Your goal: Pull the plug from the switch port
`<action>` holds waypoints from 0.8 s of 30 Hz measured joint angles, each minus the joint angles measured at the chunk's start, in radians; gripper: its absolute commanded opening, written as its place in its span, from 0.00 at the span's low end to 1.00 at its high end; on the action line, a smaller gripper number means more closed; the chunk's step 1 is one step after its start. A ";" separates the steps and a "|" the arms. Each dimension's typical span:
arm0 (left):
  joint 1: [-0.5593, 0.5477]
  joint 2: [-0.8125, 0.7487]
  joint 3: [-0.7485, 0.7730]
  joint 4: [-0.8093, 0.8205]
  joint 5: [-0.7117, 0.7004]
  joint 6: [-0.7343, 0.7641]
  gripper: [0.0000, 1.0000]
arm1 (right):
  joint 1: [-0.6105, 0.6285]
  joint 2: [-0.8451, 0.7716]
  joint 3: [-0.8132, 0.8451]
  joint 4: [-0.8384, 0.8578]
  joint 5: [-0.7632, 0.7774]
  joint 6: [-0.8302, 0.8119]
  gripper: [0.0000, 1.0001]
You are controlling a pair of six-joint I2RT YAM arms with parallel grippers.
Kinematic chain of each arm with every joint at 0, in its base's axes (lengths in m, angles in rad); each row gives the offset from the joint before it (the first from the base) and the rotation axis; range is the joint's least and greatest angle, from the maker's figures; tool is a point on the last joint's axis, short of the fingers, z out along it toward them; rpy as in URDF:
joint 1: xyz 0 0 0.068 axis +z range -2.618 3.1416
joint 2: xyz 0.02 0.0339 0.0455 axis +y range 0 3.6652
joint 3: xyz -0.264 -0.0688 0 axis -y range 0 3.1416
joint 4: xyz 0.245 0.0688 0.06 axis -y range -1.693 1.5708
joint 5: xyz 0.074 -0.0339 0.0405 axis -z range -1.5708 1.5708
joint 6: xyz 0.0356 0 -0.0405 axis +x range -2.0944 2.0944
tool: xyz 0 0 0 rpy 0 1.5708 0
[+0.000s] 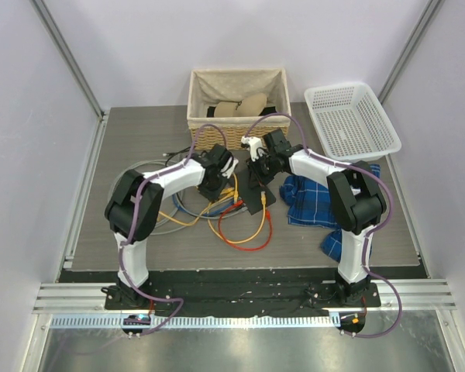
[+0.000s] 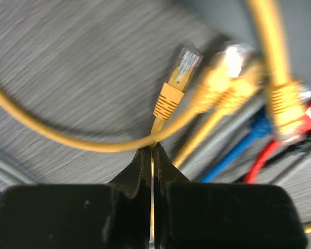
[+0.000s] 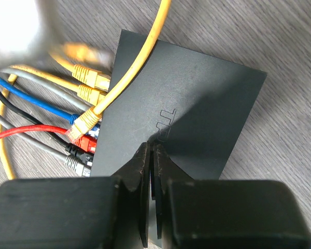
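The switch is a flat black box lying on the table; it also shows in the top view. Several plugs sit in the sockets along its left edge: yellow, blue, red, black and grey. My left gripper is shut on a yellow cable just behind its plug. That plug is free in the air, its clear tip pointing away from the fingers. My right gripper is shut, its tips down on the switch top. Another yellow cable crosses over the switch.
A wicker basket stands at the back, with a white plastic basket to its right. A blue checked cloth lies right of the switch. Loose cable loops spread in front of and left of it.
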 measured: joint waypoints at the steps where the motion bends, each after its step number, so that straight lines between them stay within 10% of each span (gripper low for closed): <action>1: 0.013 -0.012 -0.018 0.013 0.006 0.000 0.00 | 0.000 0.000 0.000 0.000 0.000 0.000 0.09; 11: 0.284 -0.098 -0.122 0.006 -0.103 0.181 0.00 | 0.002 -0.002 -0.001 0.005 0.001 0.000 0.08; 20: 0.317 -0.101 -0.042 0.036 -0.216 0.418 0.01 | 0.002 -0.007 -0.002 -0.001 0.023 -0.001 0.08; 24: 0.317 -0.078 0.080 0.058 -0.214 0.473 0.30 | 0.002 -0.007 -0.002 -0.001 0.023 -0.001 0.08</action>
